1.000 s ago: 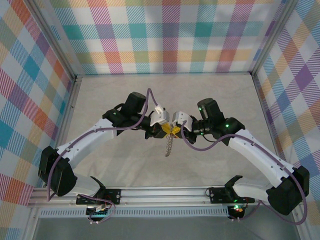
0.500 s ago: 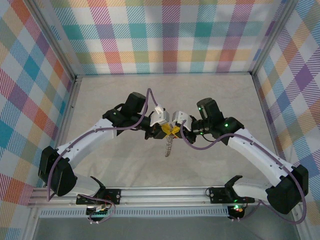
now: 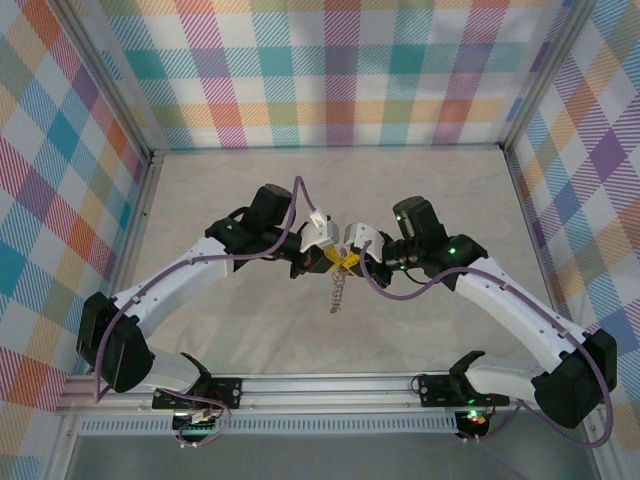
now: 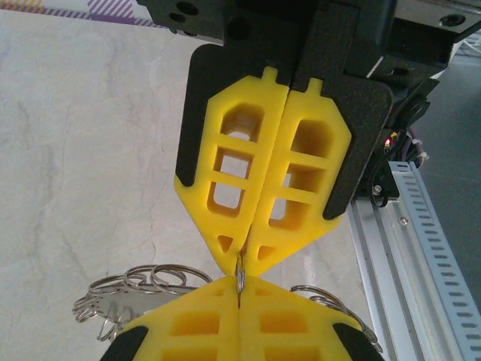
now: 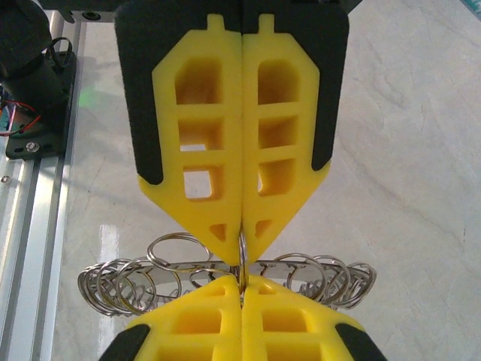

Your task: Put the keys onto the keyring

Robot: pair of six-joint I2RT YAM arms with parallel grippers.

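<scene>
While the keyring (image 3: 338, 290) hangs as a narrow silvery strip toward 6 o'clock from the meeting fingertips, above the middle of the surface (image 3: 430, 200), the step in hand looks to me like working one wire coil apart so the keys can be threaded on. From the right wrist it is a flat metal strip fringed with many small round wire loops, bright, hard and slick, fanning out to 8 and 4 o'clock. The left end effector (image 4: 244, 252), reaching in from 9 o'clock, is closed with a thin wire edge nipped at its very tip. The right end effector (image 5: 242, 244), coming from 3 o'clock, is closed on the same wire, point to point with its partner. Both have wedge-shaped yellow plastic fingers with open rectangular cells and black backing. I would keep the pinch right at those points and ease apart evenly without twisting, since such thin, smooth wire could slip and the dangling loops could swing. The surface beneath is pale, faintly veined and slightly glossy.
</scene>
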